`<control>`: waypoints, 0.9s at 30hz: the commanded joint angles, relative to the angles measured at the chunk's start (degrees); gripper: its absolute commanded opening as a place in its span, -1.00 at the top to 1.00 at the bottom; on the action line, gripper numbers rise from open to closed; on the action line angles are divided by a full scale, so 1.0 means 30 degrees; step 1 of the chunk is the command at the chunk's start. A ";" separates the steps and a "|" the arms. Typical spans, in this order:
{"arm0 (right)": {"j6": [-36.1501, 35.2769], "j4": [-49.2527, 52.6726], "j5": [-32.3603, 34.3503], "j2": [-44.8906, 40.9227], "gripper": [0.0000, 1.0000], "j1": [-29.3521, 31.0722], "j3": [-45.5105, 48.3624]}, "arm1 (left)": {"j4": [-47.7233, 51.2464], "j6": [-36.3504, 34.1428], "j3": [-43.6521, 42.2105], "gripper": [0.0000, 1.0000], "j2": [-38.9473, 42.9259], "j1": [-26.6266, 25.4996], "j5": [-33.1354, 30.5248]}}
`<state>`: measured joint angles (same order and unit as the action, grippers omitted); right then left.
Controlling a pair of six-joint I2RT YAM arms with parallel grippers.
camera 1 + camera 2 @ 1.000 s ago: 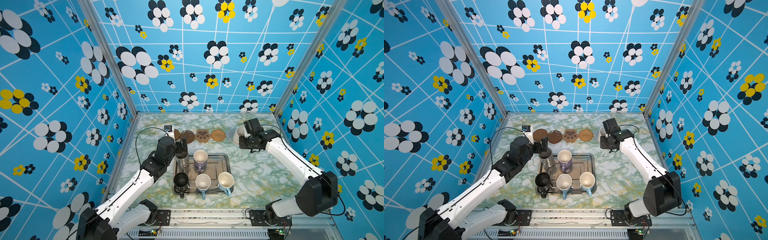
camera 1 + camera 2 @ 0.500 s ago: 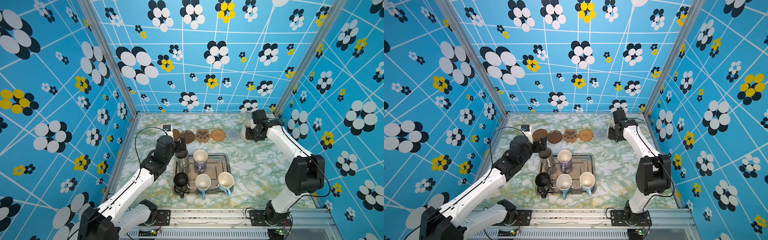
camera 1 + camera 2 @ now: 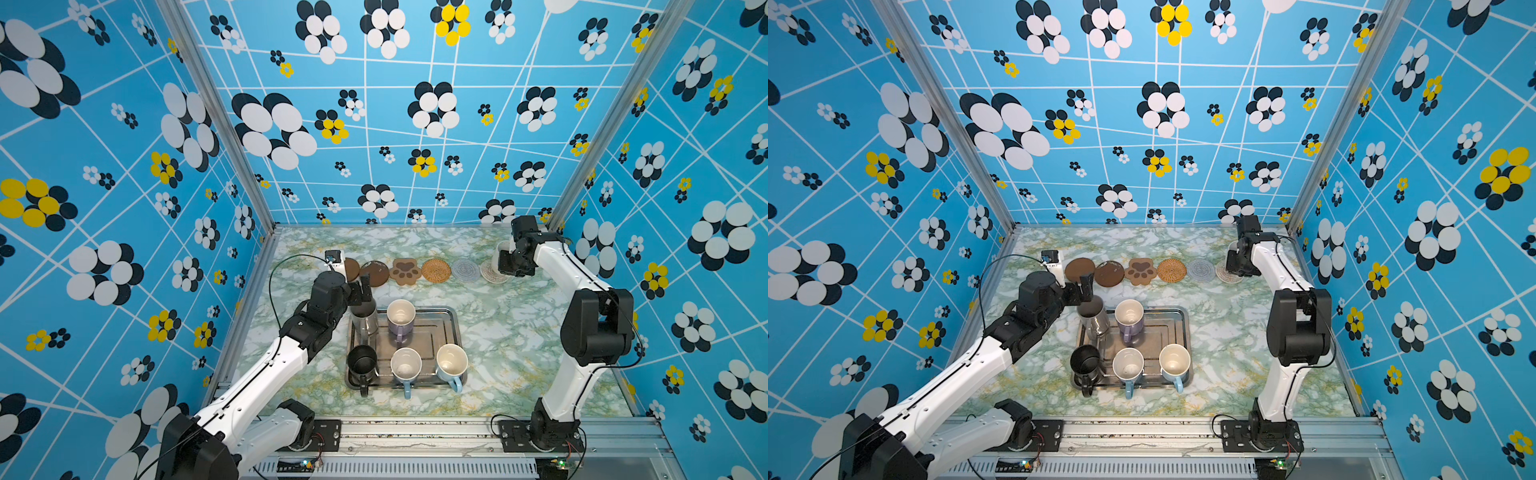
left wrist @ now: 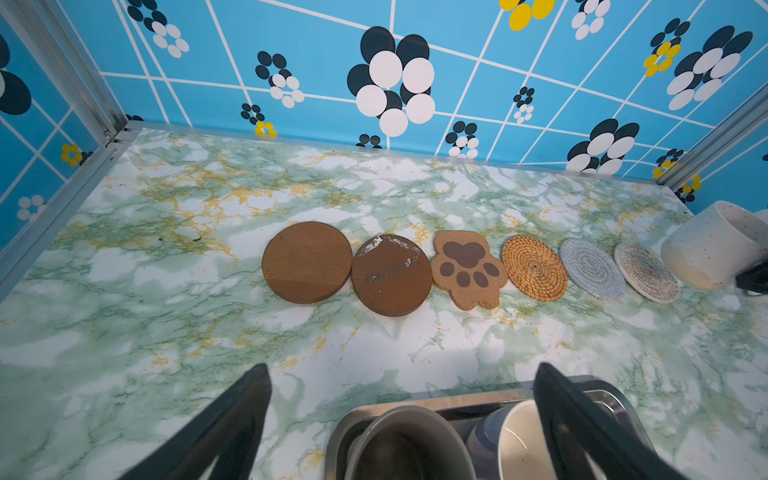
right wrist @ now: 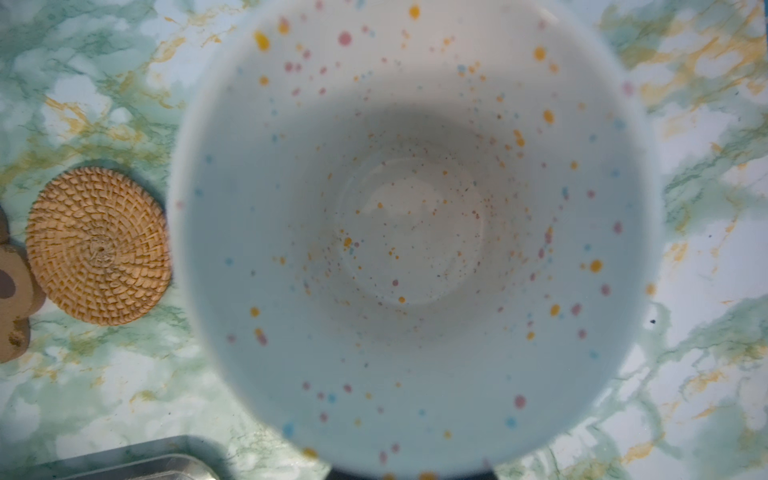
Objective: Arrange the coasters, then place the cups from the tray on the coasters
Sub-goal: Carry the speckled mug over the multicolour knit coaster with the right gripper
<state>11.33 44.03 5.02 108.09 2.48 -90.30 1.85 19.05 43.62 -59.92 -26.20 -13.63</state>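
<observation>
Cream-white mug (image 3: 500, 254) is hanging in the right gripper (image 3: 514, 266) at the right end of the coasters (image 3: 436, 270).
The right jaws are gripping the mug at a narrow gap, holding it tilted just beside the end pale coaster (image 3: 492, 273); I cannot tell whether mug and coaster are touching. The left gripper (image 3: 360, 292) is hovering with jaws wide apart over the steel cup (image 3: 365, 323), which is standing in the tray (image 3: 455, 332) with four mugs (image 3: 401, 320).

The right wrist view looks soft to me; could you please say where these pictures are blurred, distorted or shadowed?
Right wrist view: the cream-white mug fills the frame out of focus, while the rattan coaster is sharper. Left wrist view: paw-print coaster crisp, the left gripper fingers soft-edged. Both top views: wide-angle lens bows the wall lines; lighting even, shadows faint.
</observation>
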 commanded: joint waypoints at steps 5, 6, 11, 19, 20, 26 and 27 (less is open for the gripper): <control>-0.0232 -0.1806 0.0317 0.0201 1.00 0.0023 -0.0870 | -0.0381 0.0301 -0.0242 -0.99 0.0081 0.0206 0.0220; -0.0233 -0.1860 0.0302 0.0265 1.00 0.0040 -0.0816 | -0.0381 0.0322 -0.0242 -0.99 0.0066 0.0206 0.0238; -0.0262 -0.2165 0.0220 0.0443 1.00 0.0028 -0.0661 | -0.0381 0.0332 -0.0210 -0.99 0.0030 0.0199 0.0295; -0.0236 -0.2463 -0.0318 0.0923 1.00 0.0051 -0.0634 | -0.0411 0.0387 -0.0167 -0.99 -0.0065 0.0206 0.0353; -0.0233 -0.2487 -0.0309 0.0992 1.00 0.0047 -0.0632 | -0.0411 0.0387 -0.0154 -0.99 -0.0065 0.0206 0.0382; -0.0247 -0.2545 -0.0322 0.1176 1.00 0.0044 -0.0632 | -0.0407 0.0402 -0.0179 -1.00 -0.0036 0.0206 0.0382; -0.0261 -0.2548 -0.0308 0.1205 1.00 0.0049 -0.0632 | -0.0411 0.0418 -0.0181 -0.99 -0.0051 0.0206 0.0390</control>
<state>11.14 39.94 4.10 112.42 2.48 -90.43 1.65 19.94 43.55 -59.94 -26.09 -13.23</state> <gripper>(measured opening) 0.190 0.996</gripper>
